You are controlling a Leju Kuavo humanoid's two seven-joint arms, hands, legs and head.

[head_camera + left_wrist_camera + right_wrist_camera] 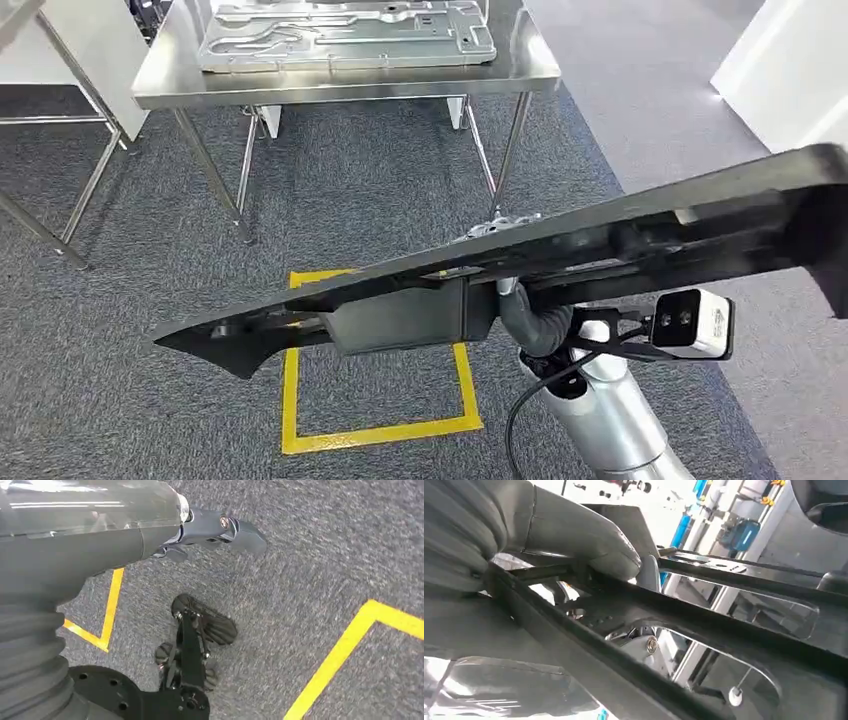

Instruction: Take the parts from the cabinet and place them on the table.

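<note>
A long black moulded part (560, 250) stretches slantwise across the head view, its left end low and its right end high. My right hand (535, 320) grips it from underneath near its middle. In the right wrist view the grey thumb (574, 540) presses on a rib of the black part (724, 630). Ahead stands the steel table (340, 88) with a silver stamped metal part (340, 35) lying flat on it. My left hand (215, 530) hangs over the grey carpet, holding nothing, thumb straight out.
A yellow tape square (290, 400) marks the carpet under the black part, between me and the table. Steel frame legs (60, 200) stand at the left. A white panel (790, 70) stands at the far right, beside lighter grey flooring.
</note>
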